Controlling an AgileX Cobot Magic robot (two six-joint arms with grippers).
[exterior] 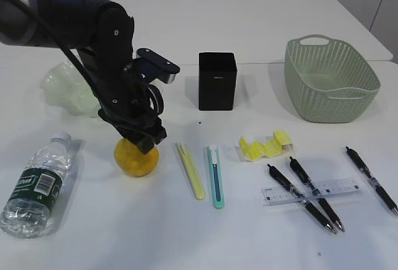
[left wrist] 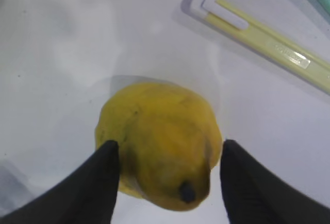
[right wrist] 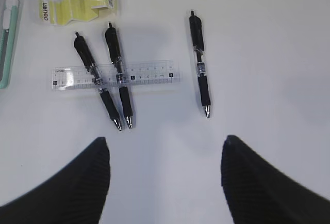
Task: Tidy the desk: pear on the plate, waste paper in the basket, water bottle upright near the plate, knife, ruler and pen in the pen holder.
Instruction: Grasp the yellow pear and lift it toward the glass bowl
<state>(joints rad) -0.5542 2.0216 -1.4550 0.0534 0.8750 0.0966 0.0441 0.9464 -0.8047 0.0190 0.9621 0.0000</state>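
The yellow pear [exterior: 135, 159] [left wrist: 160, 141] rests on the white desk [exterior: 93, 245]. My left gripper [exterior: 143, 140] [left wrist: 169, 149] straddles it from above, open, one finger against its side and the other a sliver off. Behind the arm sits the pale green plate [exterior: 59, 86]. The water bottle [exterior: 36, 186] lies on its side at the front left. Yellow waste paper [exterior: 266, 146] [right wrist: 77, 7], a clear ruler [exterior: 339, 186] [right wrist: 149, 73] and black pens [exterior: 372, 180] [right wrist: 199, 64] lie right of centre. My right gripper [right wrist: 165, 149] hangs open over bare desk.
The black pen holder [exterior: 217, 80] stands at centre back, and the green basket [exterior: 333, 93] at back right. A yellow utility knife [exterior: 191, 170] [left wrist: 258, 33] and a teal knife [exterior: 215, 175] [right wrist: 7, 38] lie side by side right of the pear.
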